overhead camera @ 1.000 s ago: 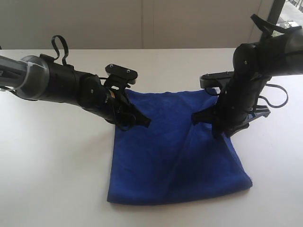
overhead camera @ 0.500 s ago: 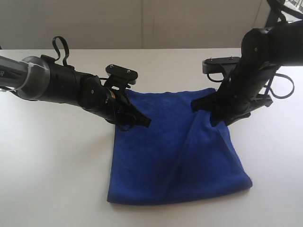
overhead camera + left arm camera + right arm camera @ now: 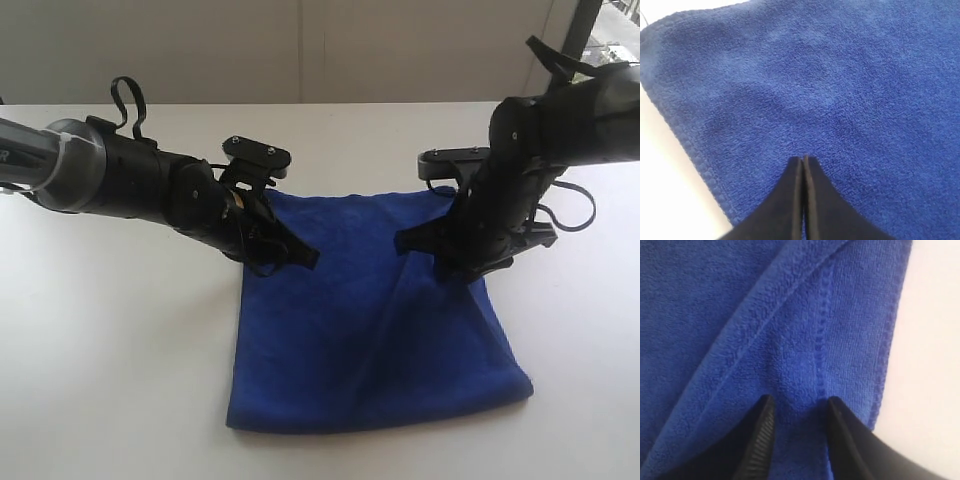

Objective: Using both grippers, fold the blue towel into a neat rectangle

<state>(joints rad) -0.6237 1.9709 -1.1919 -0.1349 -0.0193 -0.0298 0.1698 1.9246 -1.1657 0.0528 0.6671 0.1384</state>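
On the white counter (image 3: 120, 350), centre: one blue towel (image 3: 370, 320), lying flat, roughly square in outline.

Condition: already doubled at least once, as judged from the rounded, thick near edge and from two hemmed layers showing one over the other in the right wrist view. A shallow ridge runs from the far right corner toward the middle. The corners are not squared.

Left end effector (image 3: 804, 159): closed, tips nearly together, holding the towel near its far left corner. A thin bit of cloth is pinched between the jaws.

Right end effector (image 3: 799, 401): jaws apart, set down on the towel just inside its right hem. The cloth between them looks flat, not pinched.

Progress: partway. Outstanding, by estimate: take hold of the far right corner as well, make a further fold into a narrower rectangle, and smooth the ridge.
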